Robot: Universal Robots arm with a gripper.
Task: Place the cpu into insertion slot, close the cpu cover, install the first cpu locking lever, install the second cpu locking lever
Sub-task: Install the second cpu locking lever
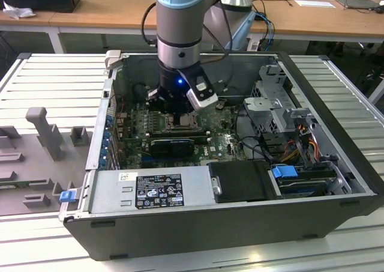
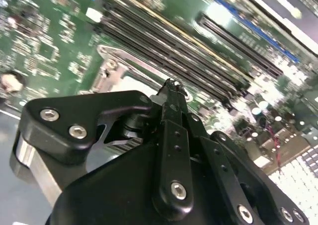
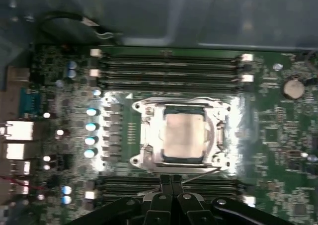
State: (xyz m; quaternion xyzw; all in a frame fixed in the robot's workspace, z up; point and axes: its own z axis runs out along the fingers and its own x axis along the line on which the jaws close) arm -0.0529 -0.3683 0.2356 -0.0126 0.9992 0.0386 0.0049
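In the exterior view we see the arm (image 1: 180,32) reaching straight down into an open computer case (image 1: 240,218) that lies on a slatted metal table (image 1: 54,74), with its gripper (image 1: 174,107) low over the green circuit board (image 1: 219,143), right above the socket area. In the first wrist view we look straight down on the board: the cpu (image 3: 184,136), a pale silvery-beige square, sits flat inside the insertion slot (image 3: 218,158), and the cpu cover (image 3: 149,130), a metal frame with a wide window, lies down around it so that the chip shows through the opening. A thin metal locking lever (image 3: 198,171) runs along the socket edge nearest the gripper, angled slightly off the frame. Rows of long black memory slots (image 3: 169,68) lie on the far side of the socket, and more of them (image 3: 208,186) run between the socket and the gripper. The gripper (image 3: 172,179) shows there as black linkages meeting in a point just beside that near edge of the socket, the jaws drawn together with no visible gap and nothing between them that we can make out. In the second wrist view the gripper (image 2: 174,88) appears from behind, its black fingers (image 2: 171,135) pressed together into one narrow tip, which hangs over a corner of the metal socket frame (image 2: 112,68) beside the memory slots (image 2: 169,46); we cannot tell whether the tip touches the frame or the lever.
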